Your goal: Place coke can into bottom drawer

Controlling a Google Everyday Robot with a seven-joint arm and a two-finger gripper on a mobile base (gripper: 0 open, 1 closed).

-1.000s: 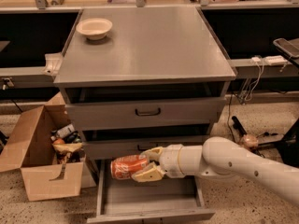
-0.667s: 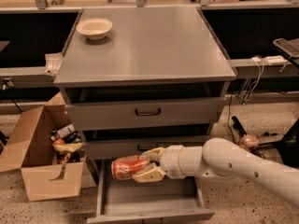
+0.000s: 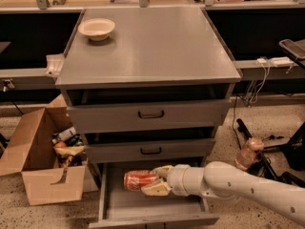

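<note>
The coke can (image 3: 139, 180) is red-orange, lies on its side and is held in my gripper (image 3: 155, 180), whose cream fingers (image 3: 155, 190) are shut around its right end. The white arm reaches in from the lower right. The can hangs just above the floor of the bottom drawer (image 3: 112, 208), a wide shallow grey tray pulled open at the cabinet's foot. I cannot tell whether the can touches the drawer floor.
The two upper grey drawers (image 3: 150, 114) with black handles stand slightly open above. A cream bowl (image 3: 96, 28) sits on the cabinet top at the back left. An open cardboard box (image 3: 33, 159) with clutter stands left. A black stand base (image 3: 281, 147) and cables lie right.
The gripper with the can has dropped a little lower into the open bottom drawer. Nothing else has moved.
</note>
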